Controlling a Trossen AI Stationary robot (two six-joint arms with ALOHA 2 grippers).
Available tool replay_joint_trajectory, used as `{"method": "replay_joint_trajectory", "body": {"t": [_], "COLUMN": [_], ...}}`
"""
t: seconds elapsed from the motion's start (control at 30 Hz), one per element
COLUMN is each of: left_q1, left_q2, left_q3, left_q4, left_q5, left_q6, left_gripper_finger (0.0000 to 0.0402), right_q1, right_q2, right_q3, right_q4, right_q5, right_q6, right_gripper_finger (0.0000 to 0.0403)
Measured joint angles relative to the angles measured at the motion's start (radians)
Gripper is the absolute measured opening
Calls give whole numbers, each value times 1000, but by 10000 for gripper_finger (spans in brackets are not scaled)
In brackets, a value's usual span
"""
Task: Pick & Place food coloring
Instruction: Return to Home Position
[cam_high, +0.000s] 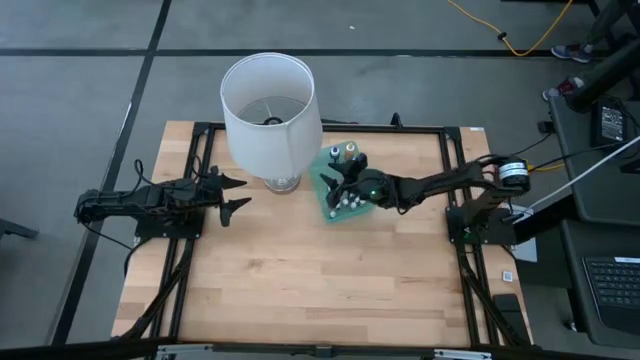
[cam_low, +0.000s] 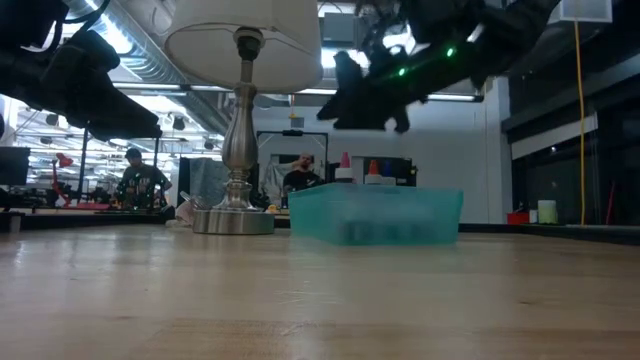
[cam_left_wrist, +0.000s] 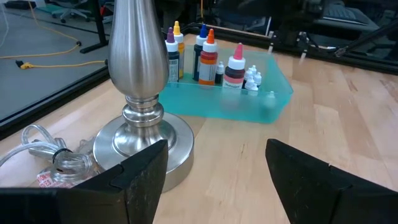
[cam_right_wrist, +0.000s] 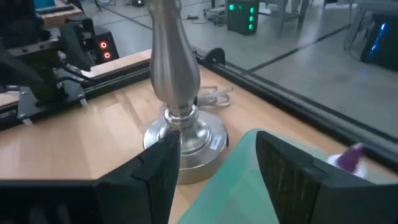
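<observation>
The biggest hazard was the tall silver lamp with its white drum shade (cam_high: 270, 105), upper centre of the high view. Pulling my right arm back carelessly could, I judged, swing it into the shade and topple the lamp. Next was the translucent green plastic tray (cam_left_wrist: 224, 107) just right of the lamp. A low retreat might snag its wall or knock over the small food coloring bottles (cam_left_wrist: 208, 59) standing inside it. My right claw (cam_right_wrist: 217, 152) hung above the tray, fingers partly open, gripping and touching nothing. My left claw (cam_high: 235, 195) waited mid-left, likewise partly open and empty.
</observation>
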Motion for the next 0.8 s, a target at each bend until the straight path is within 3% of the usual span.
{"method": "replay_joint_trajectory", "body": {"t": [0.37, 0.8], "left_q1": [0, 0], "left_q2": [0, 0], "left_q3": [0, 0], "left_q4": [0, 0], "left_q5": [0, 0], "left_q6": [0, 0], "left_gripper_finger": [266, 265], "right_q1": [60, 63], "right_q2": [-316, -744], "right_q3": [-17, -333], "right_q4": [-320, -331], "right_q5": [-1, -129], "right_q6": [-62, -65], "right_gripper_finger": [210, 210]}}
